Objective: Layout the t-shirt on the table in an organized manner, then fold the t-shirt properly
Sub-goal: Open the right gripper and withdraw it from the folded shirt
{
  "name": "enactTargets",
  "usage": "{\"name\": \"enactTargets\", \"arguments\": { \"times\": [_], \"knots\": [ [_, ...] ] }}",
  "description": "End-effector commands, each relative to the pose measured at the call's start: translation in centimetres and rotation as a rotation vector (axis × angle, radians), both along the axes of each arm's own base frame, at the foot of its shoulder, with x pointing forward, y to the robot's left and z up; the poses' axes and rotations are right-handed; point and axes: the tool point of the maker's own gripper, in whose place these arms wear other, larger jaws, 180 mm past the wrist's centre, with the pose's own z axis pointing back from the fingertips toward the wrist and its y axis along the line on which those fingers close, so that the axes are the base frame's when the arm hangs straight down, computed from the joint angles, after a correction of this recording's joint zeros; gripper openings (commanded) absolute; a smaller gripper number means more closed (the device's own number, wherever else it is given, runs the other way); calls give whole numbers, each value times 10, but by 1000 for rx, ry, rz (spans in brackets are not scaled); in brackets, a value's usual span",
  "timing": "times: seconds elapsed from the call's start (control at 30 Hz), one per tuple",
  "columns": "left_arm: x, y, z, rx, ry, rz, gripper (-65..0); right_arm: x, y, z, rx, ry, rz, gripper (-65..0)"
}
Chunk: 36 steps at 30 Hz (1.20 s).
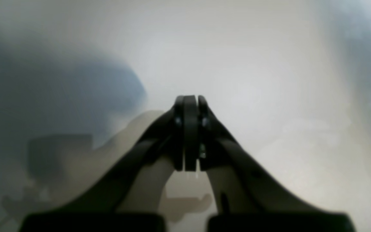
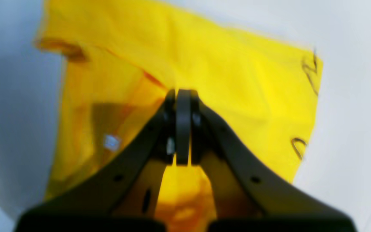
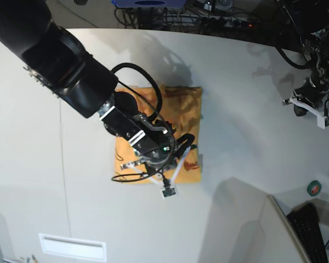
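The t-shirt (image 3: 181,104) lies folded into a compact rectangle in the middle of the white table (image 3: 247,82). In the right wrist view the t-shirt (image 2: 237,80) looks bright yellow, with a white neck tag (image 2: 111,141) and black line marks (image 2: 311,69) along its right edge. My right gripper (image 2: 183,93) hovers over a diagonal fold edge, shut, with no cloth showing between its pads. The right arm (image 3: 71,66) covers the shirt's left part in the base view. My left gripper (image 1: 190,98) is shut over bare table (image 1: 253,64), far right and away from the shirt (image 3: 310,101).
A thin seam line (image 3: 63,164) crosses the tabletop left of the shirt. A green tape roll (image 3: 315,188) and a dark keyboard (image 3: 312,230) sit at the lower right beside a white panel (image 3: 247,219). Cables (image 3: 208,13) run behind the table's far edge.
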Motion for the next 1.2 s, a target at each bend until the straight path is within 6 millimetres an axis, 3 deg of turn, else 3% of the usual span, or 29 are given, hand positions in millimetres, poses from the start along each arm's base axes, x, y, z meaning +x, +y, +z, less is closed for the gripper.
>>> {"name": "enactTargets", "arguments": {
  "times": [0.0, 0.17, 0.37, 0.43, 0.53, 0.63, 0.7, 0.77, 0.87, 0.93, 1.03, 1.17],
  "knots": [
    [10, 7, 15, 22, -45, -4, -650, 13, 14, 18, 6, -66, 26, -650],
    [10, 6, 13, 19, -43, -5, -650, -11, 37, 5, -50, -65, 137, -650],
    [10, 6, 14, 21, -43, -5, -650, -36, 46, -9, -54, -31, 182, -650],
    [10, 6, 13, 19, -43, -5, -650, -53, 63, -11, -24, -17, 259, -650],
    [12, 4, 15, 21, -48, -12, -650, -79, 87, -7, 22, -12, 357, -650],
    [17, -15, 15, 23, -45, -86, -650, -83, 97, 13, 98, -41, 358, -650],
    [14, -34, 21, 47, -48, -162, -650, -79, 81, 26, 140, -45, 318, -650],
    [12, -68, 28, 46, -75, -236, -650, -75, 67, 50, 205, -62, 273, -650],
    [3, -115, 37, 16, -116, -304, -650, -66, 26, 82, 275, -105, 182, -650],
    [-2, -144, 40, -22, -141, -326, -650, -56, -11, 102, 306, -157, 97, -650],
    [-11, -189, 47, -81, -169, -376, -650, -47, -77, 112, 290, -208, -39, -650],
    [-14, -240, 57, -145, -203, -459, -321, -50, -143, 94, 221, -191, -167, -650]
  ]
}}
